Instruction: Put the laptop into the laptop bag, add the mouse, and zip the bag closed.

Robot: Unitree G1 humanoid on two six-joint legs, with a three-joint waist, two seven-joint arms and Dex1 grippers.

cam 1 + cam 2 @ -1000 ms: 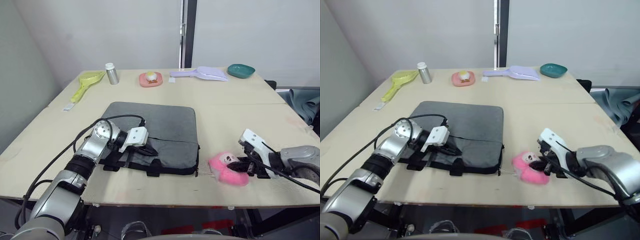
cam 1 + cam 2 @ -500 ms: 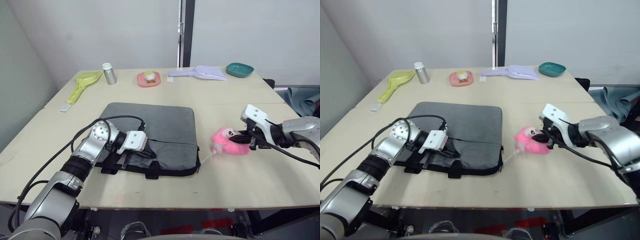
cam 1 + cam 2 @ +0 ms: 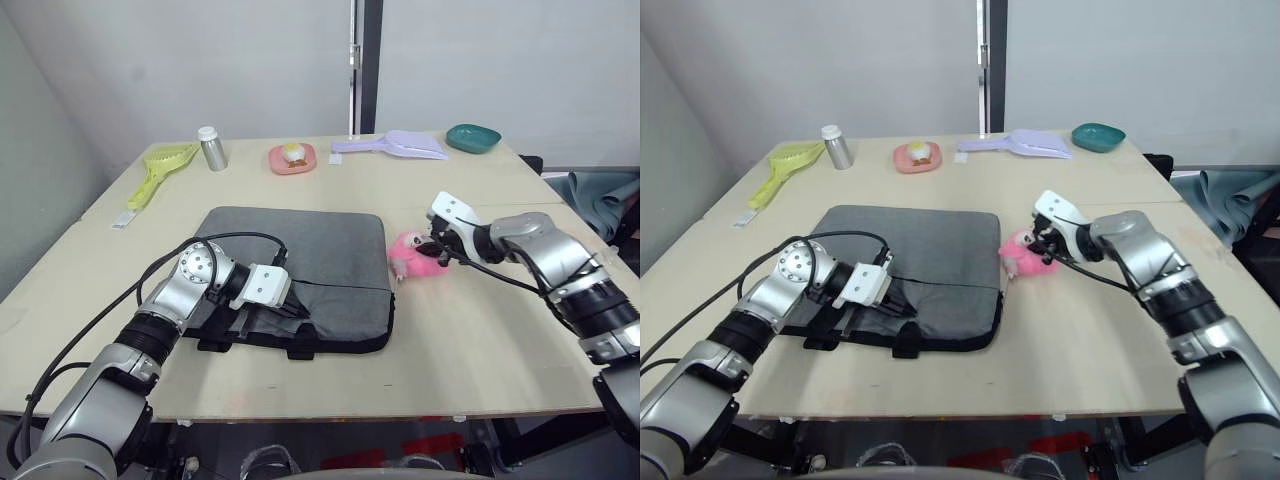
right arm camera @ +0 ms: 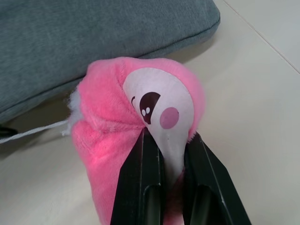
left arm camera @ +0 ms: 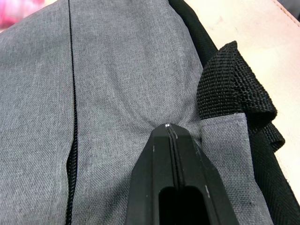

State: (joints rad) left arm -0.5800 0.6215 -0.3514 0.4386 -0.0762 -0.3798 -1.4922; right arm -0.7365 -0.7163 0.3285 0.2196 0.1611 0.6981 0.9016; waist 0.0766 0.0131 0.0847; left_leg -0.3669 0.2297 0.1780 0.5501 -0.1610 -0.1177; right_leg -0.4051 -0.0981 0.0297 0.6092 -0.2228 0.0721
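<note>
The grey laptop bag (image 3: 310, 255) lies flat in the middle of the table, black strap handles (image 5: 234, 89) at its near edge. My left gripper (image 3: 296, 306) is shut, its tips pressed on the fabric beside a strap and near the zipper (image 5: 72, 117). My right gripper (image 3: 433, 252) is shut on the pink plush charm (image 4: 136, 108), held just off the bag's right edge. A white string (image 4: 28, 133) runs from the charm toward the bag. The laptop and the mouse are hidden or out of view.
Along the table's far edge stand a yellow-green scoop (image 3: 160, 170), a metal bottle (image 3: 209, 148), a pink plate (image 3: 292, 158), a lavender scoop (image 3: 400, 146) and a teal bowl (image 3: 473, 137). Bare tabletop (image 3: 480, 330) lies right of the bag.
My right gripper has carried the pink charm from the table's near right, away from me and leftward, up to the bag's right edge. The left gripper has stayed on the bag.
</note>
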